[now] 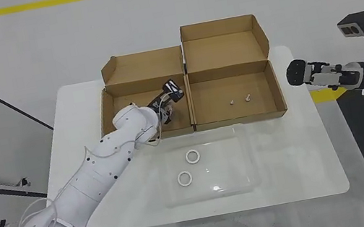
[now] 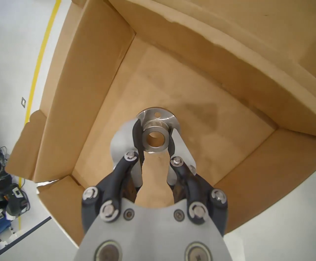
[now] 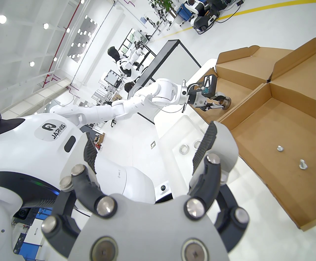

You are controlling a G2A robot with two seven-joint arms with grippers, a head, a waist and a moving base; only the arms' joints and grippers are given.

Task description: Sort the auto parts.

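Flanged metal bushing [image 2: 163,116], a short hollow hub on a round drilled flange, sits clamped by its hub between the two dark fingers of the left gripper [image 2: 154,133]. The gripper is lowered into the left cardboard box [image 1: 124,98], near the wall this box shares with the right cardboard box [image 1: 217,103]. The flange does not touch the box floor. Both boxes stand side by side with lids folded back at the far side of the white table [image 1: 306,150]. Two small bolts [image 1: 230,102] [image 1: 246,97] lie near each other on the floor of the right box, apart from its walls. In front of the boxes is a clear plastic tray [image 1: 241,158] holding two white rings [image 1: 192,156] [image 1: 185,179], close together but not touching, in its left half. The right gripper [image 3: 148,143] hangs off beyond the table's right edge, level with the right box, its ribbed fingers spread wide with nothing between them.
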